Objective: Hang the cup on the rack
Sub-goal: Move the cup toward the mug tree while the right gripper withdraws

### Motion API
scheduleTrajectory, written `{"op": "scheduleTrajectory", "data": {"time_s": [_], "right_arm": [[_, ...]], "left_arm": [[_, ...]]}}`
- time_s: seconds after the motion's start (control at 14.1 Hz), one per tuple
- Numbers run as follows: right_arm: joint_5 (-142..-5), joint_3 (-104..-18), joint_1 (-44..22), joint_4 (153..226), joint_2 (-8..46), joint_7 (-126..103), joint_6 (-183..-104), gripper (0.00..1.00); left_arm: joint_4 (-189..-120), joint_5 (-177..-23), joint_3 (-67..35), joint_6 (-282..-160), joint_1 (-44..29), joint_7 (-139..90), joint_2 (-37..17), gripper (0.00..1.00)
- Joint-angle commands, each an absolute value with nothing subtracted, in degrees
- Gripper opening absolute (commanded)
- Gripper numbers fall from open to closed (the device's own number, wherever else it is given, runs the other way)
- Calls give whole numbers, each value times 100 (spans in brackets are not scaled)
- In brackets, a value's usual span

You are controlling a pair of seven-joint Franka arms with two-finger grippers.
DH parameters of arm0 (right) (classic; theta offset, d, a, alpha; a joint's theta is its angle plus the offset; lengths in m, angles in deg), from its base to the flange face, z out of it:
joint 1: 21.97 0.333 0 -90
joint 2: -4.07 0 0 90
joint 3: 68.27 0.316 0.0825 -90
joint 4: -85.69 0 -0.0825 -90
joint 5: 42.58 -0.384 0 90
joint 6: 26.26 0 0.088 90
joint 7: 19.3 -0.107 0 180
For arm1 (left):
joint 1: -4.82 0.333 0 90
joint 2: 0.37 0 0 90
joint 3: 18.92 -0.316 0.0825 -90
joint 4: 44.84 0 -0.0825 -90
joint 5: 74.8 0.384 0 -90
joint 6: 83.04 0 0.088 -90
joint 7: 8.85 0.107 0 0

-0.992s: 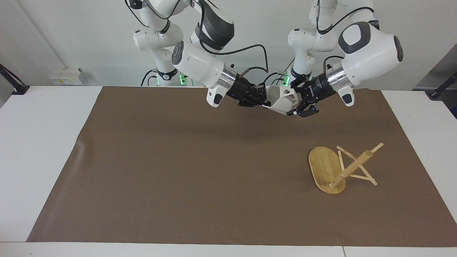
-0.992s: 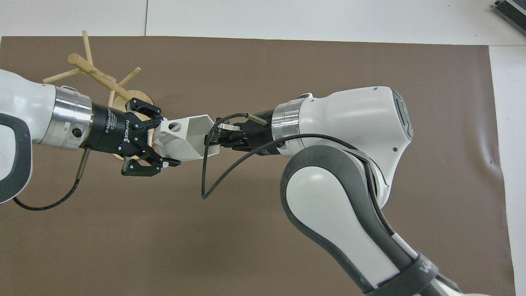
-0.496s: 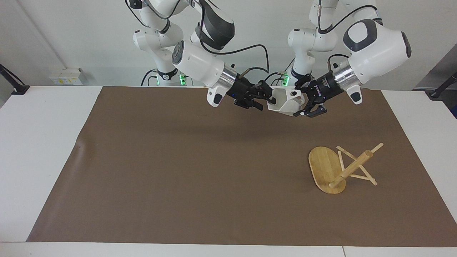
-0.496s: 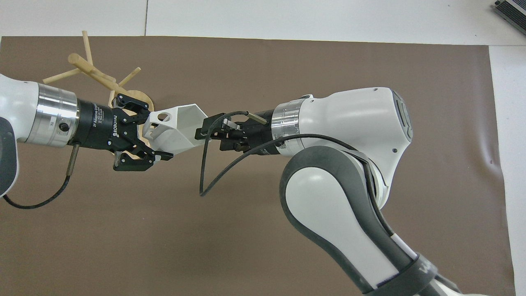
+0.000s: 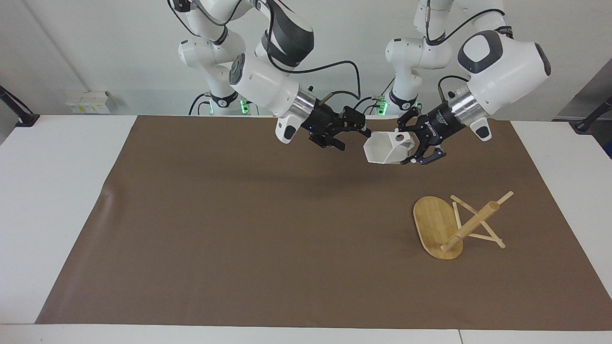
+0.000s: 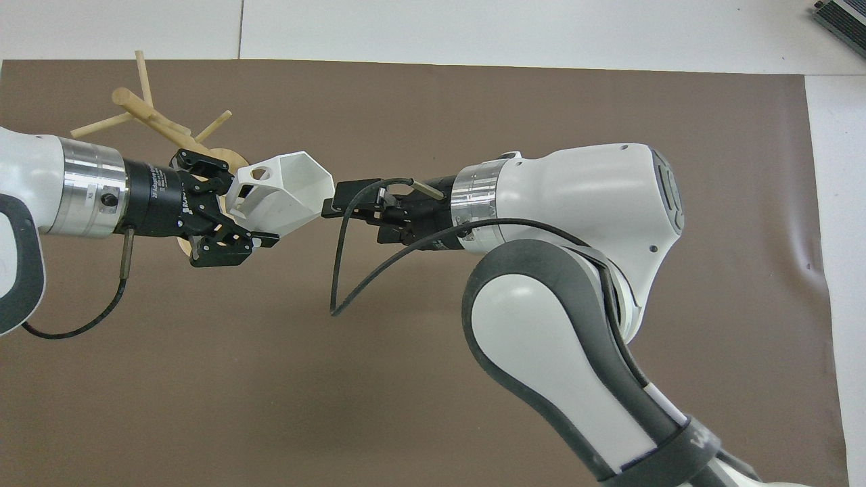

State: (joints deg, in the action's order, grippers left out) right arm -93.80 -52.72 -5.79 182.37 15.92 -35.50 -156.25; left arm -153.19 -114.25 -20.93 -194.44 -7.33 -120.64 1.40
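The white faceted cup (image 5: 382,148) hangs in the air over the brown mat, its mouth turned toward the right arm. My left gripper (image 5: 412,144) is shut on its blocky handle end; the overhead view shows the cup (image 6: 284,196) sticking out of that gripper (image 6: 247,203). My right gripper (image 5: 354,131) stands open a short way off the cup's rim and touches nothing; its fingertips (image 6: 331,203) are spread. The bamboo rack (image 5: 471,224) stands on its oval base on the mat toward the left arm's end, farther from the robots than the cup, and in the overhead view its post (image 6: 145,111) shows past the left arm's wrist.
A brown mat (image 5: 239,229) covers most of the white table (image 5: 52,191). A black cable (image 6: 338,270) loops down from the right arm's wrist. The left wrist partly covers the rack's base (image 6: 233,159) in the overhead view.
My right gripper opened, let go of the cup's rim and drew back. My left gripper, still holding the cup, carried it toward the left arm's end and a little lower.
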Motion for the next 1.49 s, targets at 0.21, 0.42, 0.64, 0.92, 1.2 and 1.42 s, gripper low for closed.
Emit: {"op": "scheduleTrajectory", "data": {"time_s": [0.21,0.42,0.64,0.92,1.2,1.42], "right_arm": [[-7899,-5271,-1159,18307,1532,-3372,-15704,100],[-7003,-5271,-1624,18281,1532,-3206,-15617,100],[-5984,-5271,-2134,18290,1541,-2740,-15398,100],[-4673,-5271,-2697,18255,1532,-2327,-14950,100],[-4197,-5298,-3023,18193,1532,-2326,-14492,100],[-3994,-5385,-3067,18088,1523,-2335,-14071,100]], "left_arm": [[-16419,-11347,-2068,-20889,-713,-12785,561,0],[-16586,-11339,-2068,-21187,-644,-13144,552,0],[-16683,-11303,-2068,-21451,-608,-13321,517,0],[-16683,-11295,-2059,-21645,-406,-13593,464,0],[-16692,-11286,-2059,-22084,-406,-14050,332,0],[-16692,-11277,-2059,-22374,-485,-14305,218,0]]}}
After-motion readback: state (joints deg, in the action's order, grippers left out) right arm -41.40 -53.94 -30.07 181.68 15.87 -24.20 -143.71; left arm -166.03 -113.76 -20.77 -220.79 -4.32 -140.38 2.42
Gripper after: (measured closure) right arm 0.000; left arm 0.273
